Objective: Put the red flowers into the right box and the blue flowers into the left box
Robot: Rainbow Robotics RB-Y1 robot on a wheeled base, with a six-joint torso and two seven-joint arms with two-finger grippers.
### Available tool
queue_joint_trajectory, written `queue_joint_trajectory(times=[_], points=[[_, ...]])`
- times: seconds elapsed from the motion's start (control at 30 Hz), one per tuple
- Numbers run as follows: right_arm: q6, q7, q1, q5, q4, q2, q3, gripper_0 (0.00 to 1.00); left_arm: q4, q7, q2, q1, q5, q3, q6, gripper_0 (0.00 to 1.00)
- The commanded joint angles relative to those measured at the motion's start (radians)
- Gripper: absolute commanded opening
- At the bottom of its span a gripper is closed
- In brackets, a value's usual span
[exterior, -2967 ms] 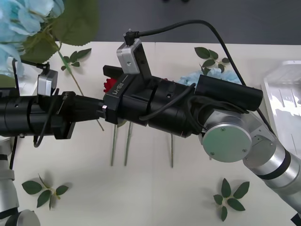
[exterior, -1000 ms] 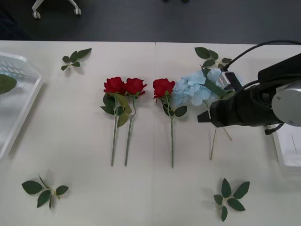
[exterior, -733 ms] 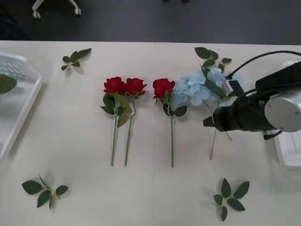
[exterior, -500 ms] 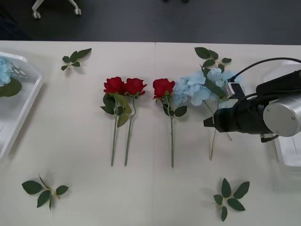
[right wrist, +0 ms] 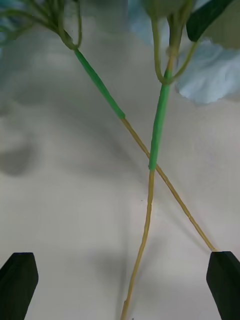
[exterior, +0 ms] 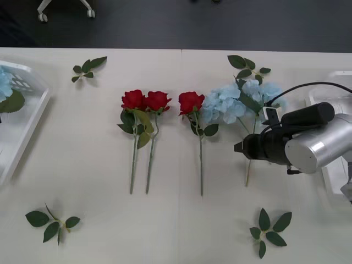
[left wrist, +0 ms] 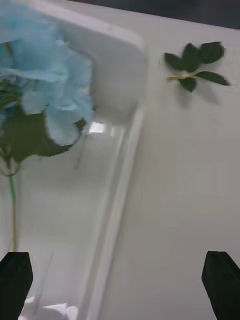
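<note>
Three red flowers (exterior: 133,100), (exterior: 158,100), (exterior: 191,102) lie side by side mid-table, stems toward me. To their right are the blue flowers (exterior: 231,104), their two thin stems (right wrist: 159,120) crossing on the table. My right gripper (exterior: 238,147) hovers just over those stems, and in the right wrist view it (right wrist: 120,287) is open with both stems between its fingertips (right wrist: 224,280). The left box (exterior: 25,124) at the table's left edge holds one blue flower (left wrist: 47,95). My left gripper (left wrist: 120,285) hangs open above that box's rim (left wrist: 127,155). The right box (exterior: 330,96) is at the right edge.
Loose green leaf sprigs lie at the back left (exterior: 88,67), back right (exterior: 247,65), front left (exterior: 52,223) and front right (exterior: 269,231). The table's far edge borders dark floor.
The arms, crossed over the roses three seconds ago, have parted. A blue flower has dropped into the left box. My right gripper has swung down to the right and settled over the blue flowers' stems.
</note>
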Motion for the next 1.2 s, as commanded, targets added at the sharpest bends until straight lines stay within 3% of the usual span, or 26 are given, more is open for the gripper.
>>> queue_joint_trajectory(times=[0.03,0.23,0.43,0.67,0.77,0.93,1.2], points=[[-0.015,-0.044,-0.052,0.038,0.052,0.058,-0.005,1.00,-0.106,0.232,0.025,0.018,0.068,-0.065,-0.005,1.00],[-0.027,-0.045,-0.088,0.064,0.106,0.077,-0.005,1.00,-0.267,0.495,0.016,0.015,-0.070,-0.220,-0.004,1.00],[-0.046,-0.039,-0.091,0.069,0.115,0.075,-0.007,1.00,-0.373,0.682,-0.090,-0.014,-0.225,-0.334,0.003,1.00],[-0.046,-0.039,-0.090,0.092,0.114,0.067,0.003,0.98,-0.388,0.719,-0.220,-0.153,-0.423,-0.430,0.197,1.00],[-0.046,-0.037,-0.091,0.107,0.115,0.064,0.012,0.50,-0.385,0.732,-0.250,-0.204,-0.504,-0.493,0.260,1.00],[-0.046,-0.037,-0.090,0.137,0.114,0.063,0.026,0.00,-0.322,0.800,-0.289,-0.275,-0.620,-0.621,0.270,1.00],[-0.046,-0.037,-0.090,0.141,0.115,0.060,0.026,0.00,-0.118,0.907,-0.303,-0.422,-0.699,-0.800,0.263,1.00]])
